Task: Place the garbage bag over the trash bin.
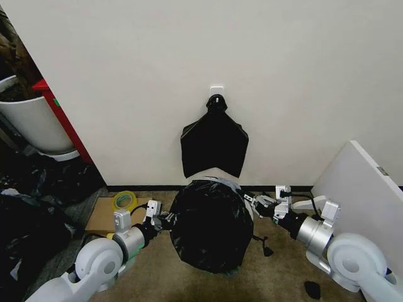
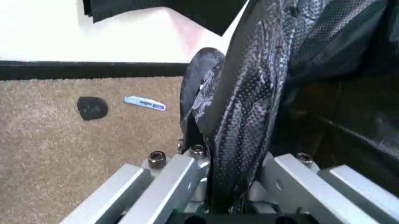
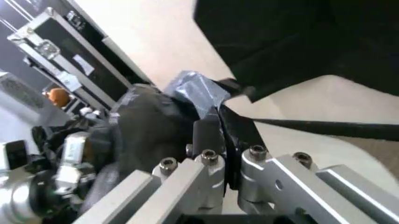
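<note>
The glossy black garbage bag [image 1: 211,226] stands as a rounded mound on the carpet at the foot of the wall, between my two arms. The trash bin is partly hidden under it. My left gripper [image 1: 166,220] is at the bag's left side, shut on a fold of the dimpled film [image 2: 243,121]. At the bag's upper right edge, my right gripper [image 1: 249,201] is shut on the bag's black film [image 3: 225,126], beside a bunched grey patch of the bag [image 3: 196,93].
A flat black fan-shaped bundle [image 1: 214,141] hangs on the wall above the bag. Cardboard with a yellow tape roll [image 1: 124,200] lies at the left, and a white tub with soil [image 1: 31,119] stands farther back. A white panel [image 1: 365,182] leans at the right. Small black objects [image 1: 313,289] lie on the carpet.
</note>
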You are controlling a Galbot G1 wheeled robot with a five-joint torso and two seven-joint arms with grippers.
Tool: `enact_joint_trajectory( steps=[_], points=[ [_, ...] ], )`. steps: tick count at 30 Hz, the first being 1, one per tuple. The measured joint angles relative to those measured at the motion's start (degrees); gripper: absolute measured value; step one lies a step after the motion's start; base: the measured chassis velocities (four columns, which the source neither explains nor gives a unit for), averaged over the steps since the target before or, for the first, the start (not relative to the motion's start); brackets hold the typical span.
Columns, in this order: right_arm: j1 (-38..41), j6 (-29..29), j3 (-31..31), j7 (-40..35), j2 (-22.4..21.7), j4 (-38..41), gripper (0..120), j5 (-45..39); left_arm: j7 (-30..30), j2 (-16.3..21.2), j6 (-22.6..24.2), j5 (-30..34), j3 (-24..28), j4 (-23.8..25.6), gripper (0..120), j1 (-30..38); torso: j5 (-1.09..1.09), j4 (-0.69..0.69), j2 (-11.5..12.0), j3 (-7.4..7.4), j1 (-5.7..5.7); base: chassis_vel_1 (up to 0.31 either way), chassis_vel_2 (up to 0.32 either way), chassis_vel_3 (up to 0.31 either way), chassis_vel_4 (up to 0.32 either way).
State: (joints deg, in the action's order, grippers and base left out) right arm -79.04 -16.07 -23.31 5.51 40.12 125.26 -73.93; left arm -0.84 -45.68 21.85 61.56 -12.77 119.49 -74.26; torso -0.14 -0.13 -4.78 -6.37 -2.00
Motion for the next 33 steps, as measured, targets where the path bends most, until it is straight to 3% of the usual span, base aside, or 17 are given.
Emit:
enact_joint_trajectory(
  steps=[15,33],
  points=[
    [6.66,0.6,5.69,1.24,0.09,-7.03,0,3.02,0.57,0.5,-0.04,2.83,0.69,1.4,1,0.14,-0.01,0.0,0.0,0.0,0.0,0.0,0.0,0.0,0.0],
    [4.57,1.37,5.69,1.11,0.35,-9.54,0,9.05,-0.76,-0.47,0.16,2.73,1.17,1.58,1,0.68,0.0,0.0,0.0,0.0,0.0,0.0,0.0,0.0,0.0]
  ],
)
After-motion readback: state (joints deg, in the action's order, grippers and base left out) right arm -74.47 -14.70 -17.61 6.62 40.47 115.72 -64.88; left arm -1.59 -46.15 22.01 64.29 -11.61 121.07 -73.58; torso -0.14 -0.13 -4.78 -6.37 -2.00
